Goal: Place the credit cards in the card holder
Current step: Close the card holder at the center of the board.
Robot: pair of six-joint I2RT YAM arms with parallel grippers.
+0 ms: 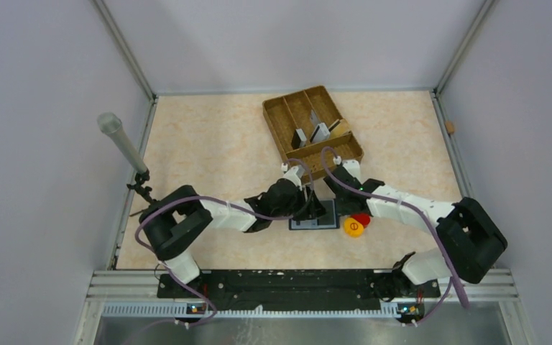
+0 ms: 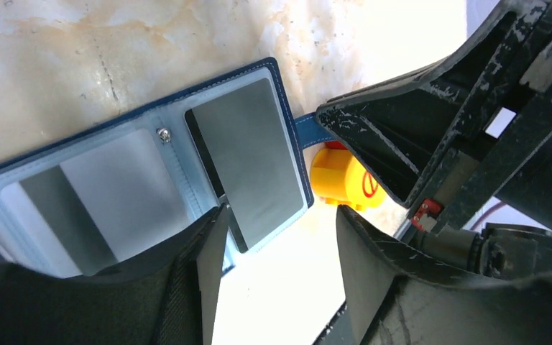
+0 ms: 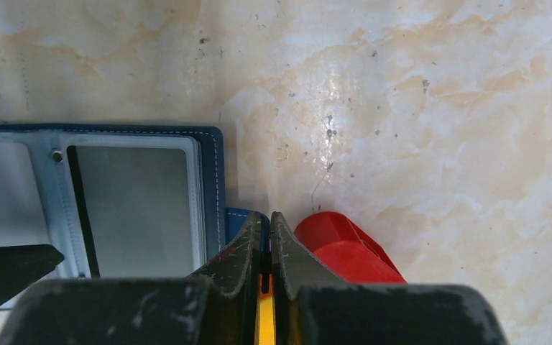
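Note:
The navy card holder (image 1: 313, 223) lies open on the table, blue-grey inside up. In the left wrist view a grey card with a dark stripe (image 2: 248, 158) lies in its right half (image 2: 280, 100), and another grey card (image 2: 79, 201) sits in the left sleeve. My left gripper (image 2: 279, 233) is open just over the holder's near edge, with one fingertip (image 2: 212, 237) at that card's corner. My right gripper (image 3: 267, 224) is shut on the holder's blue snap tab (image 3: 236, 215). More grey cards (image 1: 320, 132) stand in the brown tray.
A brown woven divided tray (image 1: 274, 115) stands behind the holder. A yellow round piece (image 1: 353, 228) and a red one (image 1: 361, 218) lie right beside the holder's right edge. A microphone (image 1: 118, 140) on a stand is at the left wall.

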